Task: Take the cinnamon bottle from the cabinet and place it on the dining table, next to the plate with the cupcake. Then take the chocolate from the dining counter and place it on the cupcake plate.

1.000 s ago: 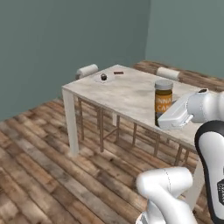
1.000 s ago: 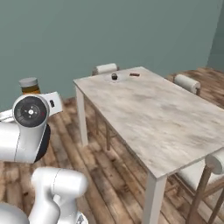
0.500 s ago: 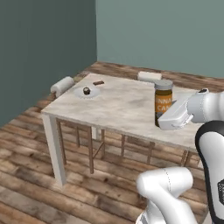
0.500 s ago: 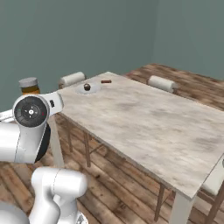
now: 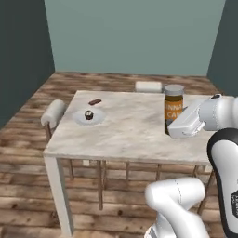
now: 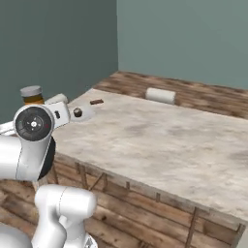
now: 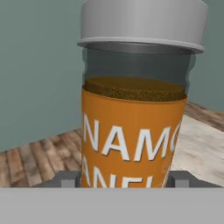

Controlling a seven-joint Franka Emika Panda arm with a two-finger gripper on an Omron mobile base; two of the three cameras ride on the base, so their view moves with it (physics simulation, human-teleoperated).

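The cinnamon bottle (image 5: pixel 173 108), a clear jar with a grey lid and an orange label, stands upright in my gripper (image 5: pixel 175 129), held in front of the dining table (image 5: pixel 130 135). My gripper is shut on the bottle's lower part. In the hand view the bottle (image 7: pixel 135 122) is very close, with a dark fingertip (image 7: pixel 67 179) on either side of it. Its lid (image 6: pixel 31 92) shows above my wrist in the right base view. The white plate (image 5: pixel 79 119) with the cupcake (image 5: pixel 88 114) sits at the table's left end. The chocolate (image 5: pixel 95 101), a small brown bar, lies just beyond the plate.
A chair with a white back (image 5: pixel 52 113) is tucked in at the table's left end, and another (image 5: pixel 148 86) at the far side. Bare marble tabletop lies between the bottle and the plate. Wood floor and teal walls surround the table.
The whole picture has shifted as the base drove round: the table is now seen square-on and closer. The bottle has stayed upright in my gripper.
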